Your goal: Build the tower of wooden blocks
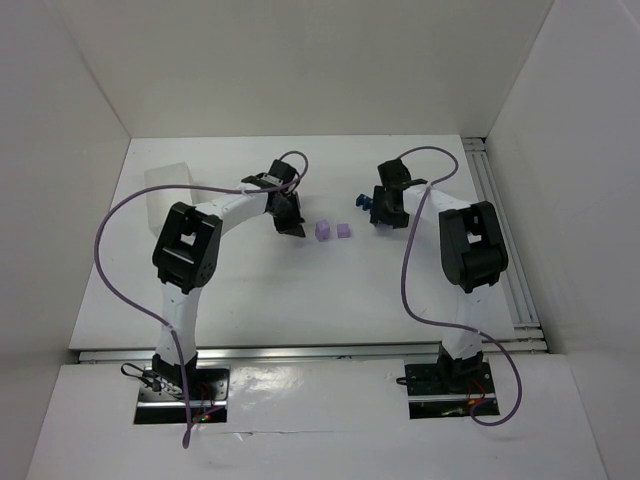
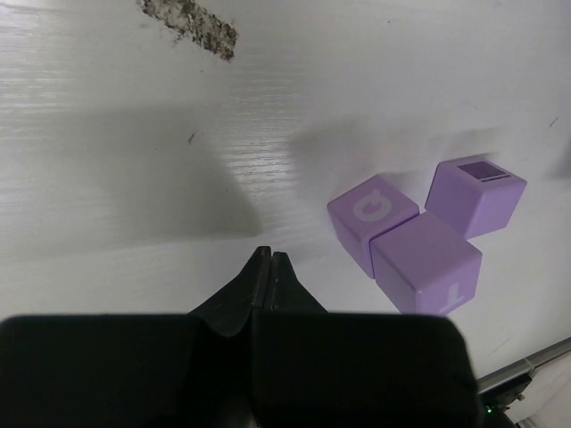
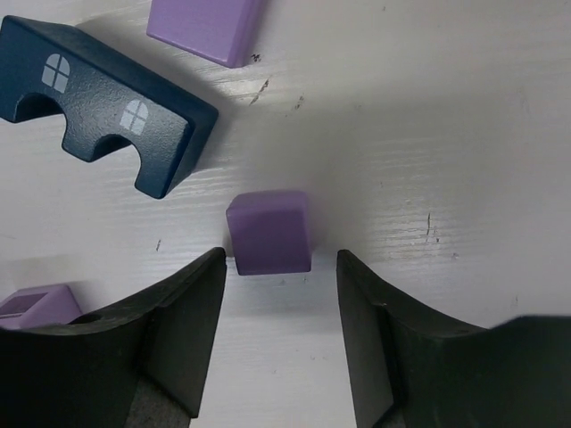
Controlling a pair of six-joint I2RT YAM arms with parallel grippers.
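On the middle of the white table (image 1: 250, 290), seen from above, three purple blocks (image 1: 333, 231) are lying close together between the arms. The left gripper (image 1: 293, 226) is hovering just left of them. The right gripper (image 1: 384, 215) is hanging to their right, beside a dark blue block (image 1: 362, 202). A translucent box (image 1: 168, 188) is standing at the far left.

In the left wrist view, the left gripper (image 2: 269, 260) is pressing its fingers together on nothing. Three purple blocks (image 2: 426, 263) are clustering off to one side, clear of the tips.

In the right wrist view, the right gripper (image 3: 280, 259) is holding its fingers spread. One purple cube (image 3: 269, 230) is sitting on the table in the gap at their tips, ungripped. The dark blue block (image 3: 98, 98), arched, is lying just beyond it.
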